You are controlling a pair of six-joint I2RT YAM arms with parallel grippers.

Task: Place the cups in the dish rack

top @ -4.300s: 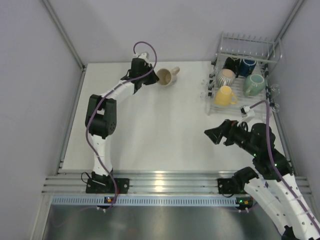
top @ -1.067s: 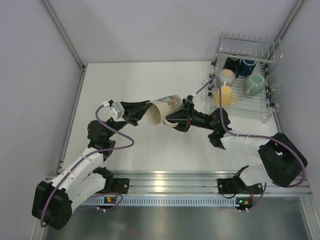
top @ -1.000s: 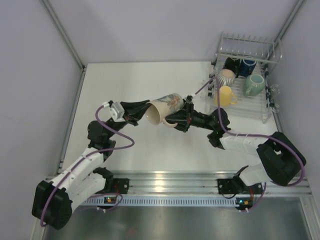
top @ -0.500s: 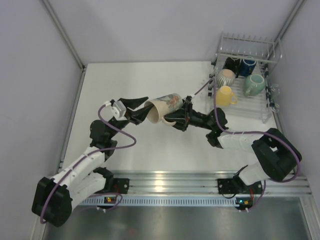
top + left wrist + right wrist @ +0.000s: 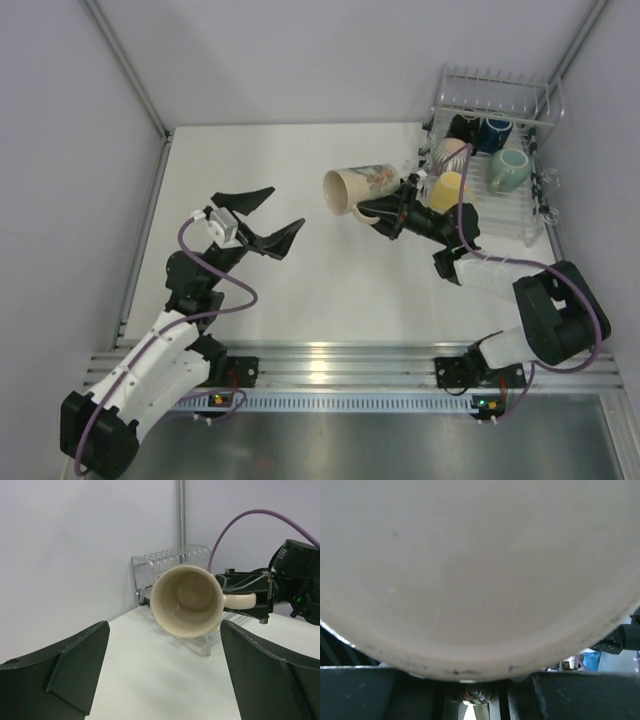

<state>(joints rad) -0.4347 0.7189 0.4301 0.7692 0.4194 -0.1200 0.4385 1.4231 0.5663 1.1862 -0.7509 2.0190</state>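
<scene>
The left hand [image 5: 284, 208] has let go of the tall cream ceramic mug with a floral print [image 5: 358, 187] and drawn back, while the right hand [image 5: 385, 213] has carried it nearer the silver-white wire dish rack [image 5: 497, 85]. The left hand hangs wide open and empty, the mug's mouth facing it, well apart. The right hand grips the mug's handle, holding the mug sideways above the white desk [image 5: 300, 290]. The rack lies just behind that hand, with a yellow mug [image 5: 452, 190] nearest.
</scene>
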